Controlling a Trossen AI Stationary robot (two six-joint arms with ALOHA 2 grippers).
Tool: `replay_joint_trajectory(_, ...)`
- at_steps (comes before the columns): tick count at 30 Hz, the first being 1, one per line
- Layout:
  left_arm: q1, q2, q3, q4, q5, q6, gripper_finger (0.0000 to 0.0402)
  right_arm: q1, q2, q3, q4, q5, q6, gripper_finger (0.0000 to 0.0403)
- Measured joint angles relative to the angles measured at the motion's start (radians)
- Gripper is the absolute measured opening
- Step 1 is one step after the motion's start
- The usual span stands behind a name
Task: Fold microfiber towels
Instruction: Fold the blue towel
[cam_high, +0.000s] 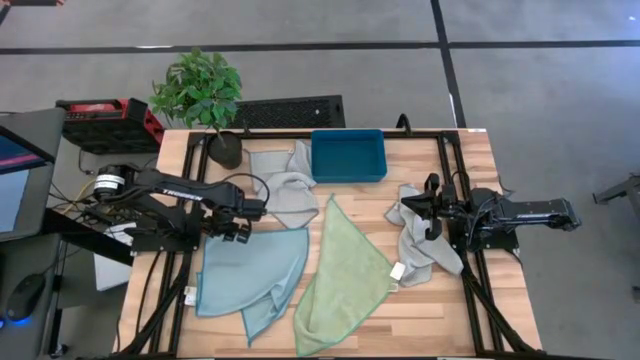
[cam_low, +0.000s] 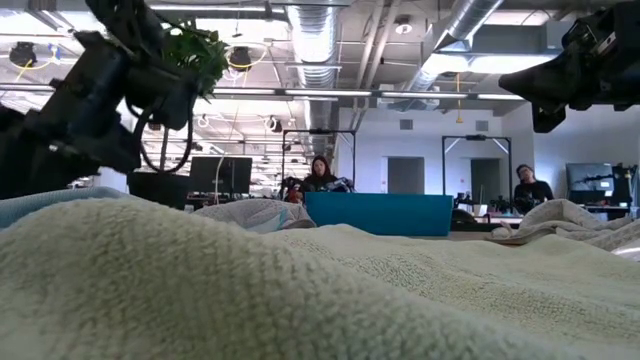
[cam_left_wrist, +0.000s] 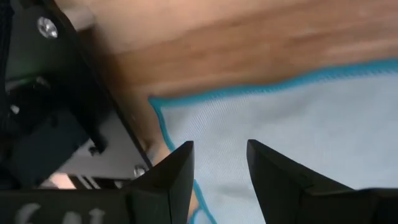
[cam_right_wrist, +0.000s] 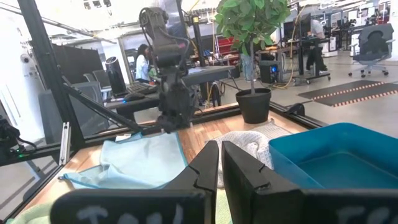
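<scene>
From table height the green towel (cam_low: 300, 290) fills almost the whole foreground and hides most of the surface (cam_high: 440, 310); my two hands show there only as dark shapes at the upper corners. In my left wrist view the blue towel (cam_left_wrist: 311, 130) is cut off by the frame, so I see only one teal-stitched corner of it on the wood.

My left hand (cam_high: 238, 232) hangs low over the upper edge of the blue towel (cam_high: 250, 275), near its corner beside the black frame rail. Its fingers (cam_left_wrist: 177, 171) stand apart with bare cloth showing between them; they hold nothing.

My right hand (cam_high: 428, 208) sits over the right side of the surface, above a crumpled grey towel (cam_high: 420, 245). Its fingers (cam_right_wrist: 205, 165) are nearly together with only a thin slit between them, and nothing is in them.

The green towel (cam_high: 345, 280) lies spread near the middle, just beside the blue one. The other grey towel (cam_high: 285, 185) is bunched between the potted plant (cam_high: 200, 95) and the teal bin (cam_high: 348, 155).
</scene>
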Motion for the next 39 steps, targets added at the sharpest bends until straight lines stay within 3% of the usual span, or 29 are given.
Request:
replay_joint_trajectory(10, 0.027, -0.001, -0.053, 0.045, -0.091, 0.016, 0.0142, 0.0, 0.0, 0.0, 0.0, 0.0, -0.001, 0.0045)
replay_joint_trajectory(15, 0.051, -0.004, -0.109, 0.127, -0.036, 0.037, 0.0142, 0.0, 0.0, 0.0, 0.0, 0.0, -0.002, 0.0045)
replay_joint_trajectory(20, 0.051, -0.003, -0.117, 0.133, -0.046, 0.098, 0.0142, 0.0, 0.0, 0.0, 0.0, 0.0, -0.002, 0.0045)
replay_joint_trajectory(32, 0.085, -0.002, -0.122, 0.139, -0.04, 0.357, 0.0142, 0.0, 0.0, 0.0, -0.001, 0.0, -0.001, 0.0045)
replay_joint_trajectory(39, 0.138, -0.005, -0.177, 0.167, 0.044, 0.469, 0.0142, 0.0, 0.0, 0.0, -0.001, 0.0, 0.0, 0.0045)
